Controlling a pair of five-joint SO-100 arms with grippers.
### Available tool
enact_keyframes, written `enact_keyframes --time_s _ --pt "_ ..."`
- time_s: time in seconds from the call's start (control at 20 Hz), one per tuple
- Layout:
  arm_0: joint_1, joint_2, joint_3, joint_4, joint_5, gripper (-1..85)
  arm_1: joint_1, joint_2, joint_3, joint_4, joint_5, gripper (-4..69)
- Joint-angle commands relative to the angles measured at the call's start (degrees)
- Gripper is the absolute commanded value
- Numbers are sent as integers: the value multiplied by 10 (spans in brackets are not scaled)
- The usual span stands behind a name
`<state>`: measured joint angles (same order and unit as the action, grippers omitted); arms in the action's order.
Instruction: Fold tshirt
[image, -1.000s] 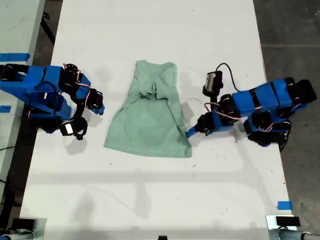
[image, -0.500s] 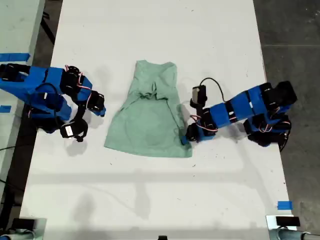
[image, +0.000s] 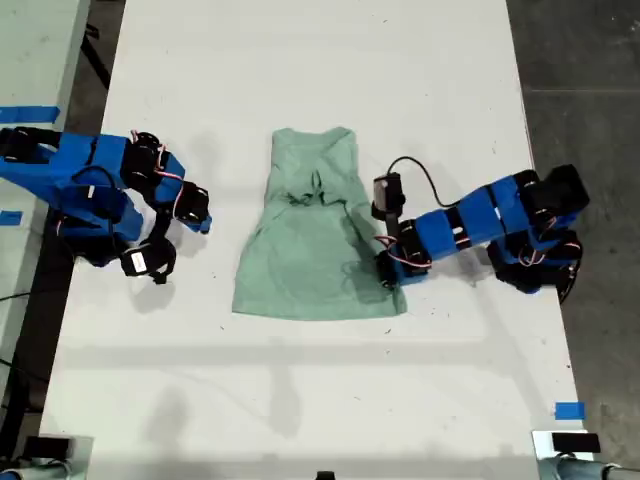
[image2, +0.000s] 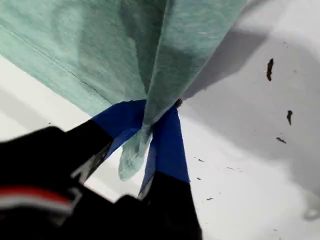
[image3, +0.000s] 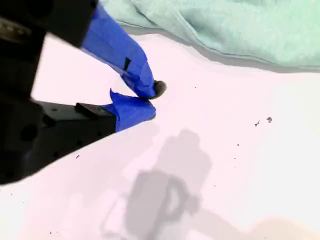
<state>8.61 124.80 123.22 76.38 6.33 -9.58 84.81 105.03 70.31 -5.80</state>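
Note:
The pale mint-green tshirt (image: 310, 240) lies partly folded at the middle of the white table (image: 320, 60), narrow end toward the far edge. My first gripper (image: 385, 268) is at the shirt's edge on the exterior view's right, near the hem. In the first wrist view my first gripper (image2: 150, 120) is shut on a pinched fold of the tshirt (image2: 100, 45), which is lifted off the table. My second gripper (image: 200, 215) hangs apart from the shirt on the exterior view's left. The second wrist view shows my second gripper (image3: 150, 101) shut on nothing, with the tshirt (image3: 240, 30) lying beyond it.
Dark floor (image: 590, 80) borders the table on the exterior view's right, and a second surface with blue tape (image: 30, 114) stands on its left. A blue tape mark (image: 568, 410) sits near the table's near corner on the exterior view's right. A cable (image: 420, 170) loops over the first arm.
My first gripper reached the shirt's edge, shut on it and dragged the hem toward the exterior view's right. The second arm barely moved.

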Motion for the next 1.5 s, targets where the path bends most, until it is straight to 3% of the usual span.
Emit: enact_keyframes --time_s 0.0,0.2,0.55,0.6,0.65,0.7,0.85,0.95,1.15,1.45 --pt "9 0 -18 -16 -2 1 -11 35 -83 39 -19 -12" --pt "10 -2 -18 -18 -2 1 17 19 -174 9 -11 -12" --pt "7 -6 -21 -22 1 1 65 -146 -286 -133 -4 1" --pt "7 -6 -22 -22 1 1 67 -185 -300 -150 -6 28" --pt "8 -6 -22 -22 1 1 66 -217 -319 -152 -11 218" --pt "8 -6 -23 -22 1 1 62 -238 -335 -152 -18 342" --pt "9 -7 -23 -22 1 1 57 -250 -342 -149 -15 359" --pt "8 -7 -24 -22 1 1 53 -239 -366 -104 -13 361" --pt "16 -7 -27 -22 -1 1 32 -147 -484 76 -49 394" --pt "28 -40 -69 -18 -16 1 29 86 -308 152 -41 394"
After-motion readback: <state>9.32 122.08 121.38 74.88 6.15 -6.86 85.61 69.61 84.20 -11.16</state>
